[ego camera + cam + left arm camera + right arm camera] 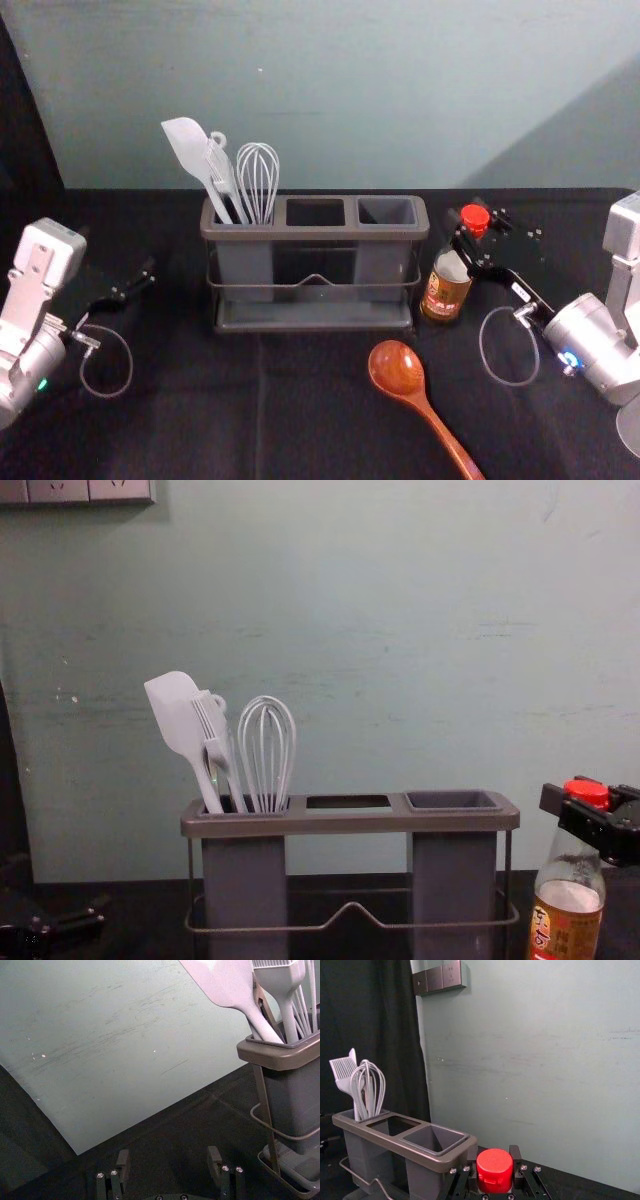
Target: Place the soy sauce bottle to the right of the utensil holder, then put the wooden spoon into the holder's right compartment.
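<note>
Beside the holder (320,234), the right gripper (494,1162) is clamping the soy sauce bottle (444,294), seemingly grounded, wanting level release; tabletop's (190,410) left side, the spread left gripper (169,1155) is idling.

Grey utensil holder (350,823) over there, white spatula (180,715), brush (212,730) and whisk (267,745) in its left compartment (245,880), soy sauce bottle (568,910) just beside its right end, leaning a little, right gripper (575,805) closed under the red cap (587,791), left gripper (92,916) low at the left edge

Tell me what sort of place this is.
Likely a robot test station rather than a working kitchen: black cloth lies under the utensil holder, and a black curtain hangs beside the scuffed wall.
</note>
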Motion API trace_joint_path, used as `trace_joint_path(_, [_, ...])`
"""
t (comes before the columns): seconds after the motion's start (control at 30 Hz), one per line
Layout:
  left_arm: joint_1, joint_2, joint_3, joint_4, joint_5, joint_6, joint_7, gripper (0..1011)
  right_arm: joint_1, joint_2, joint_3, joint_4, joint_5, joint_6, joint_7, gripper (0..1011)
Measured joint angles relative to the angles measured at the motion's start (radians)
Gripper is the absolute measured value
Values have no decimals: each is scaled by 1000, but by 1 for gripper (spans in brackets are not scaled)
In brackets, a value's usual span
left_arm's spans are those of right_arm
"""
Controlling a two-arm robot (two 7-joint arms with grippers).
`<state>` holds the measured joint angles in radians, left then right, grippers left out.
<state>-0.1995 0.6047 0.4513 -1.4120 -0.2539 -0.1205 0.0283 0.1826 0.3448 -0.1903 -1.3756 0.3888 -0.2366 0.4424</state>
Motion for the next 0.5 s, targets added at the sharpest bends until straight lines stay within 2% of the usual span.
trace_joint_path(0.5, [0,0,0,0,0,0,0,1011,11,-7,-1,16,11,-7,7,380])
